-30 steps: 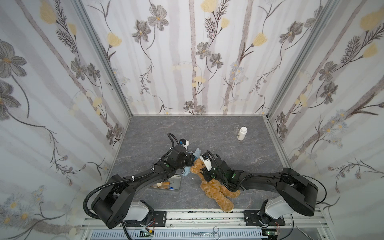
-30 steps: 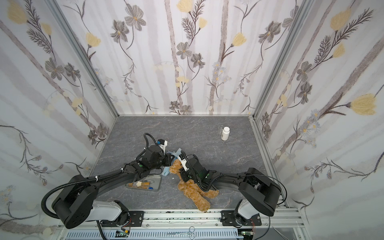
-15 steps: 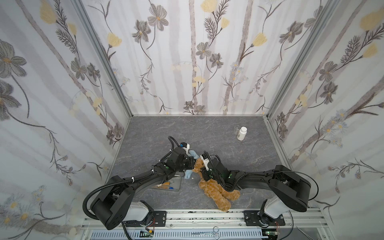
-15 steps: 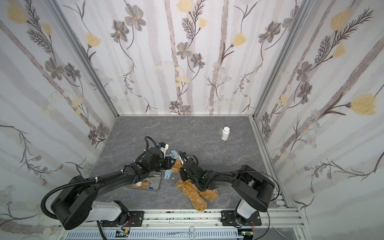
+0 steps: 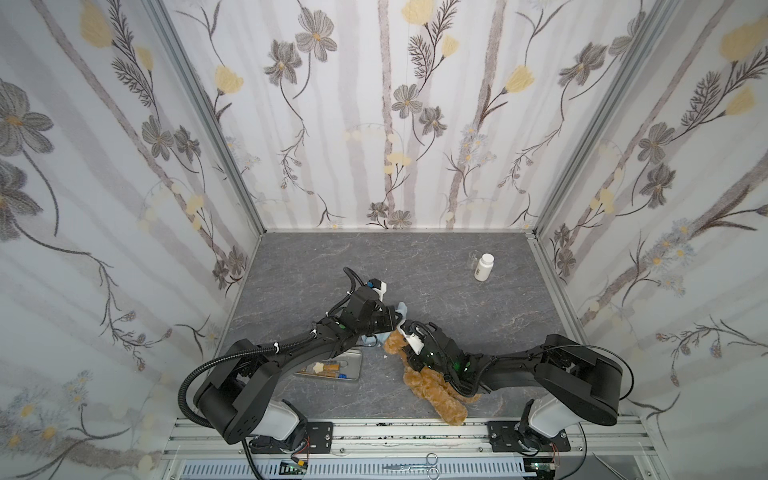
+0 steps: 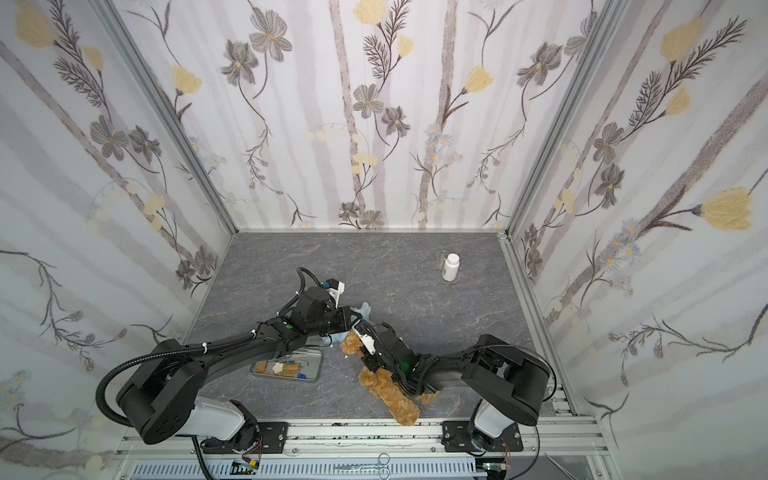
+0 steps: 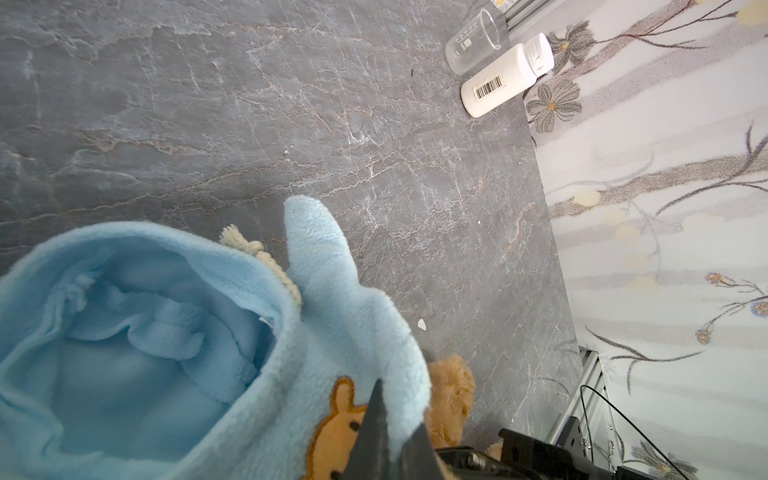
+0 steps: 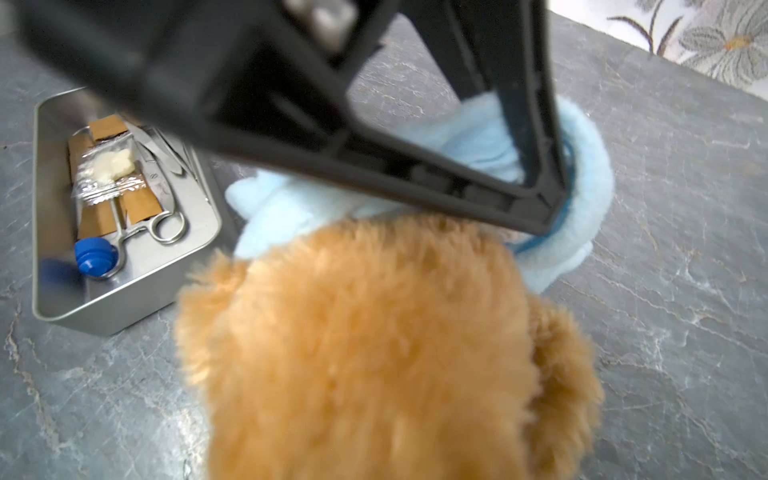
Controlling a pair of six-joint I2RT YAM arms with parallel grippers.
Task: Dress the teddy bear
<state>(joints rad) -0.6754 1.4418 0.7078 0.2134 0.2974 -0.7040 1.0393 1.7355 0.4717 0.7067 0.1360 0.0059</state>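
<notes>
Teddy bear lies on the grey table near its front edge, just right of a metal tin, with its head against a light blue shirt. The left gripper is clamped on the shirt's edge beside an orange bear-face patch. The right gripper rests over the bear's upper body, fingers hidden — I cannot tell if it grips. A white bottle carries a barcode label — no readable words.
</notes>
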